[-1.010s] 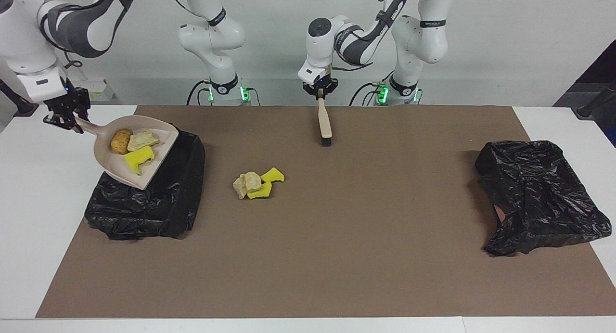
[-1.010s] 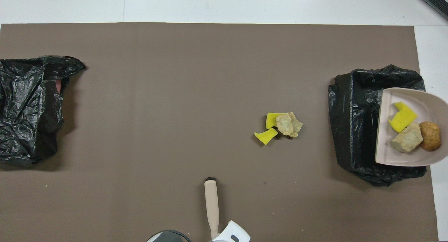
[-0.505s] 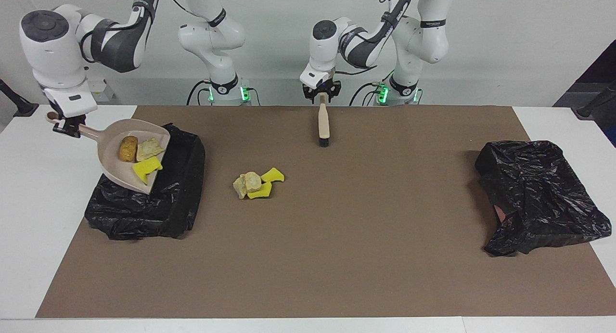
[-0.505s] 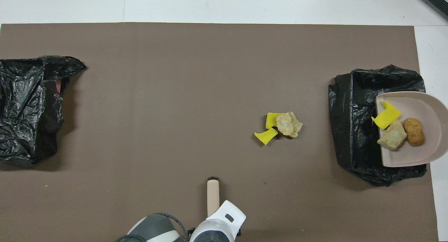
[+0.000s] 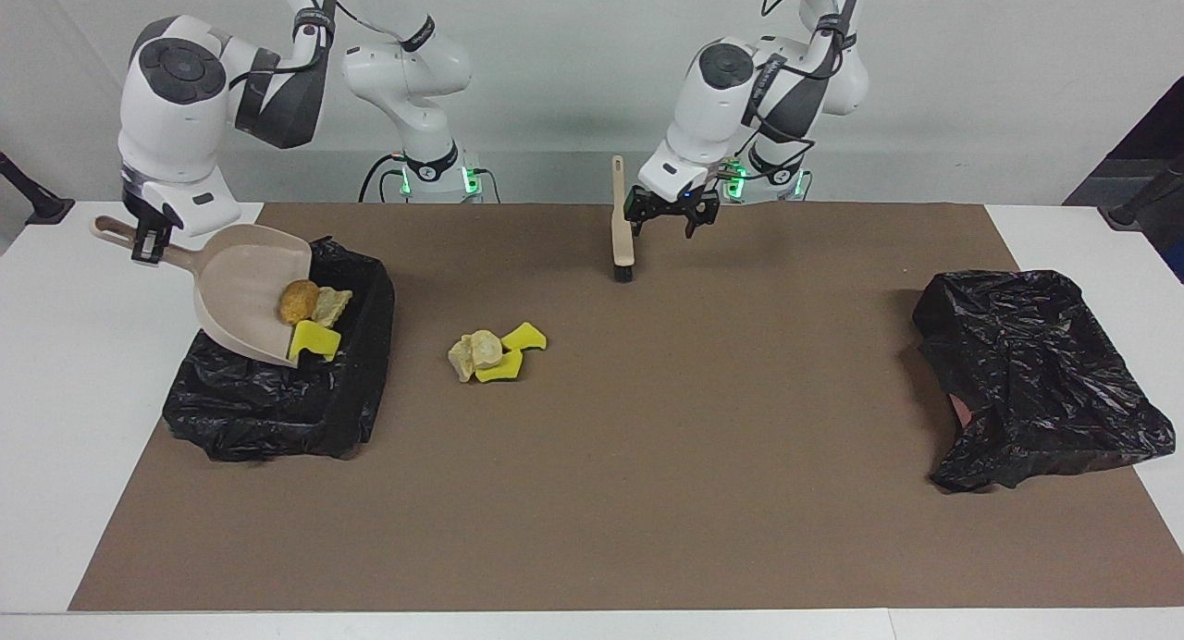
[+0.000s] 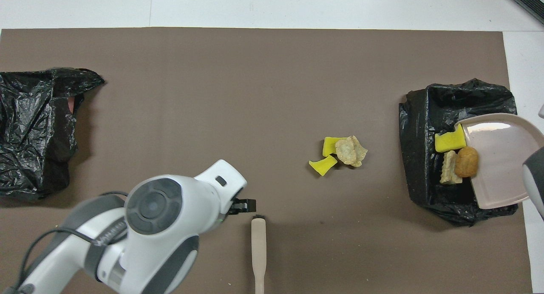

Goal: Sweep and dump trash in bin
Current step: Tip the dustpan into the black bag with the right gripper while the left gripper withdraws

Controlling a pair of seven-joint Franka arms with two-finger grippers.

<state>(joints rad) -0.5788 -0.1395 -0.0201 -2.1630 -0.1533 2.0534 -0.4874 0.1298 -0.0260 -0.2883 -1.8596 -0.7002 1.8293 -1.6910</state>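
Dump step in hand: right end effector [image 5: 148, 242], clamped on the handle of the beige plastic dustpan [image 5: 242, 289], tilts it over the black-bag-lined bin [image 5: 277, 390] at the right arm's end of the bench. Orange-brown lump [image 5: 297, 301], pale beige foam lump [image 5: 331, 304] and yellow sponge piece [image 5: 314, 342] sit at the pan's lip, sliding into that bin. Left end effector [image 5: 668, 216], fingers spread and empty, hovers just beside the beige-handled brush [image 5: 622, 224], which stands on its bristles.

Likely next: steeper tilt to empty the pan, then regrasp the brush for the remaining yellow-and-beige scrap pile [image 5: 493, 351] near the bin, toward bench centre.

Brown mat [image 5: 647, 492] covers the white bench [image 5: 55, 418]; second crumpled black bag [image 5: 1036, 372] well apart from the bin, at the left arm's end. Plain grey wall.
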